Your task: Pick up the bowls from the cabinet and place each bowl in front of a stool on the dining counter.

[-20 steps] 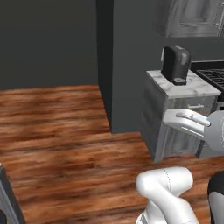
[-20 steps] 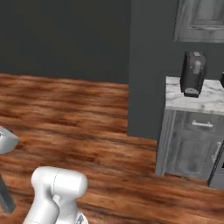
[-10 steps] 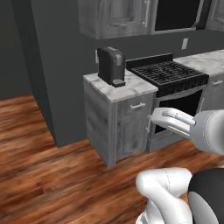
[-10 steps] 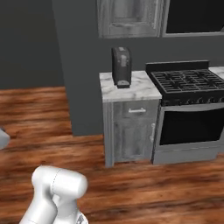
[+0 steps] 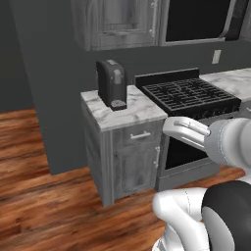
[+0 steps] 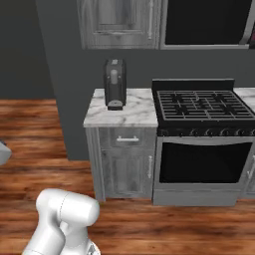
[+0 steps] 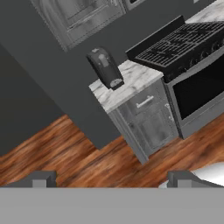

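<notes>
The grey wood-grain cabinet [image 5: 117, 24] [image 6: 119, 22] [image 7: 78, 17] hangs on the wall above a short marble worktop, and its doors are closed. A light bar handle [image 6: 149, 20] runs down its right door. The bowls are hidden. The dining counter is out of view. My gripper [image 7: 111, 179] is open with nothing between its two dark fingertips [image 7: 41, 178]. It is well back from the cabinet and below it, pointing toward the worktop and the cabinet.
A black coffee machine [image 5: 112, 83] [image 6: 114, 83] stands on the marble worktop [image 5: 132, 112] directly under the cabinet. A black stove [image 6: 199, 104] with an oven door adjoins it on the right, under a black microwave [image 6: 204, 22]. Wooden floor lies in front.
The whole picture has shifted as the base moved. The worktop, stove and wall cabinet now sit nearer and more central. The gripper has stayed open.
</notes>
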Robot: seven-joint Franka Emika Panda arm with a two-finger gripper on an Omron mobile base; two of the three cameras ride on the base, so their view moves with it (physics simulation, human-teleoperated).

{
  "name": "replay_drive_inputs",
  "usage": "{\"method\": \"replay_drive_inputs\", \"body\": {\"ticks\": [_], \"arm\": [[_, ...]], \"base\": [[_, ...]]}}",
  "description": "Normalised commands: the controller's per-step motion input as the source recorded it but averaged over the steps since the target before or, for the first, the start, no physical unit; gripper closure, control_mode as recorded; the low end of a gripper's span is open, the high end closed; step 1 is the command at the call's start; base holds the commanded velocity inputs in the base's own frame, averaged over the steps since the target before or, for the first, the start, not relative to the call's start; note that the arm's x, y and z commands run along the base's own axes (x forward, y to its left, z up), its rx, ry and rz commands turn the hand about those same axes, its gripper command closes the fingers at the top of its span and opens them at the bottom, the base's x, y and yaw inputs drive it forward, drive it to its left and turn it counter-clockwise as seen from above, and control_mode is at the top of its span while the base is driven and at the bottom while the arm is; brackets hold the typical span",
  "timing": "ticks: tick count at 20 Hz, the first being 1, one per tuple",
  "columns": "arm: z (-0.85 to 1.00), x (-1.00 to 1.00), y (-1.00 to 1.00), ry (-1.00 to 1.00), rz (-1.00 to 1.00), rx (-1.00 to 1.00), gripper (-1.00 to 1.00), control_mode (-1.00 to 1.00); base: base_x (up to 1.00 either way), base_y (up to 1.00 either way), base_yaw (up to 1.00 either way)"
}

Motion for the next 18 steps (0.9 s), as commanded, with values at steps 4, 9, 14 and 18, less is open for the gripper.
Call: {"method": "replay_drive_inputs", "body": {"ticks": [4,9,14,18], "arm": [[0.00,0.00,0.00,0.00,0.00,0.00,-1.00,1.00],[0.00,0.00,0.00,0.00,0.00,0.00,-1.00,1.00],[0.00,0.00,0.00,0.00,0.00,0.00,-1.00,1.00],[0.00,0.00,0.00,0.00,0.00,0.00,-1.00,1.00]], "base": [[-0.03,-1.00,0.22],[-0.36,-1.00,0.20],[-0.09,-1.00,0.17],[-0.08,-1.00,0.13]]}}
